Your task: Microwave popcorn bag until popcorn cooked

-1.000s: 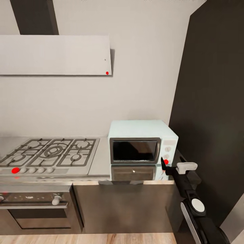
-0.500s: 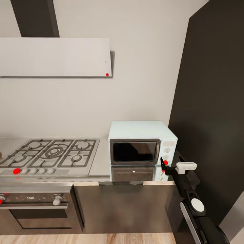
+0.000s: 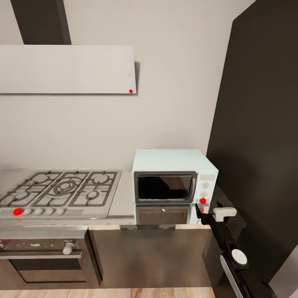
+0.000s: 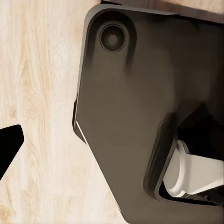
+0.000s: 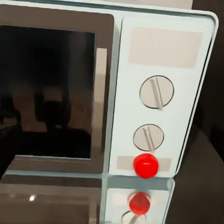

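Head view: I see one microwave (image 3: 174, 182), pale blue, door closed, sitting on the grey countertop (image 3: 122, 198) at its right end, hard against the tall dark cabinet (image 3: 260, 124). Its side panel carries two pale knobs and one red indicator light (image 3: 203, 200); the glossy top mirrors the door and the light below it. Left of the microwave is one gas hob (image 3: 62, 190) with five burners under three grates, a row of pale knobs along its front and one red dot (image 3: 17, 211) at the row's left end. Below it, one black built-in oven (image 3: 45, 256) with a pale knob. On the wall, one white hood panel (image 3: 66, 68) with one red dot near its lower right corner, and one dark flue above. My right arm comes up from the lower right, and the right gripper (image 3: 201, 209) sits just in front of the microwave's control panel, below the red light; I cannot tell how far its jaws are apart from here. Left wrist view: one dark robot body part (image 4: 140, 116) with a round recess, one white cylindrical piece, wood floor (image 4: 42, 93) beneath, and one black fingertip (image 4: 9, 144) of the left gripper; jaw state I cannot tell. Right wrist view: microwave (image 5: 158, 60) close up, two slotted knobs, one red light (image 5: 146, 165), dark door glass, reflection underneath.
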`<state>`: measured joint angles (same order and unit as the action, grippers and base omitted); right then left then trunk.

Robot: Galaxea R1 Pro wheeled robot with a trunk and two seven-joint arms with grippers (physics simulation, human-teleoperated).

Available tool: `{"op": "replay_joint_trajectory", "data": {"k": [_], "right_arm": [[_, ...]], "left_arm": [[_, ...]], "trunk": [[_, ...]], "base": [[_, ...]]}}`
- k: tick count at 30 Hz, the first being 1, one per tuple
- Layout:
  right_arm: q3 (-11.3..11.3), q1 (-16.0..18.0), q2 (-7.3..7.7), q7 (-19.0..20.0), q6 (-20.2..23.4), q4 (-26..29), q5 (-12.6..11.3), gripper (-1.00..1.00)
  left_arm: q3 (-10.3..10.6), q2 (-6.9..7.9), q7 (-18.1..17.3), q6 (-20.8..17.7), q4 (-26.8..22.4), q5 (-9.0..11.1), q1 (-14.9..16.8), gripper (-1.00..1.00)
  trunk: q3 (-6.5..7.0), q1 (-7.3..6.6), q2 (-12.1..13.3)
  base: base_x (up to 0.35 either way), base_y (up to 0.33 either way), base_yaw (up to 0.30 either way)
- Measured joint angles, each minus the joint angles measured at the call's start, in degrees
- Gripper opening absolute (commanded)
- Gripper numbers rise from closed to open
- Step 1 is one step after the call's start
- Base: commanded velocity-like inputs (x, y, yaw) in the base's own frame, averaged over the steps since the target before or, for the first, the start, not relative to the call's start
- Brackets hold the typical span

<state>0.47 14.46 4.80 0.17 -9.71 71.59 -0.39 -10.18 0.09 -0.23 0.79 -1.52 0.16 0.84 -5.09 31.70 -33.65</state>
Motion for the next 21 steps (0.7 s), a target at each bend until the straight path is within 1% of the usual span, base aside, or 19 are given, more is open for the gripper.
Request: {"op": "replay_joint_trajectory", "data": {"k": [1, 9, 15, 21], "right_arm": [[0.3, 0.0, 0.05, 0.0, -0.3, -0.3, 0.0, 1.0], [0.8, 0.0, 0.0, 0.0, 1.8, -2.9, 0.0, 1.0], [1.0, 0.0, 0.0, 0.0, 1.9, -4.0, 0.0, 1.0], [1.4, 0.0, 0.0, -0.1, 1.9, -5.7, 0.0, 1.0]], "left_arm": [[0.0, 0.0, 0.0, 0.0, 0.0, 0.0, 0.0, 1.0], [0.0, 0.0, 0.0, 0.0, 0.0, 0.0, 0.0, 1.0], [0.0, 0.0, 0.0, -0.1, 0.0, 0.0, 0.0, 1.0], [0.0, 0.0, 0.0, 0.0, 0.0, 0.0, 0.0, 1.0]], "trunk": [[0.0, 0.0, 0.0], [0.0, 0.0, 0.0], [0.0, -0.02, 0.0], [0.0, 0.0, 0.0]], "base": [[0.0, 0.0, 0.0], [0.0, 0.0, 0.0], [0.149, 0.123, 0.0], [0.023, 0.019, 0.0]]}}
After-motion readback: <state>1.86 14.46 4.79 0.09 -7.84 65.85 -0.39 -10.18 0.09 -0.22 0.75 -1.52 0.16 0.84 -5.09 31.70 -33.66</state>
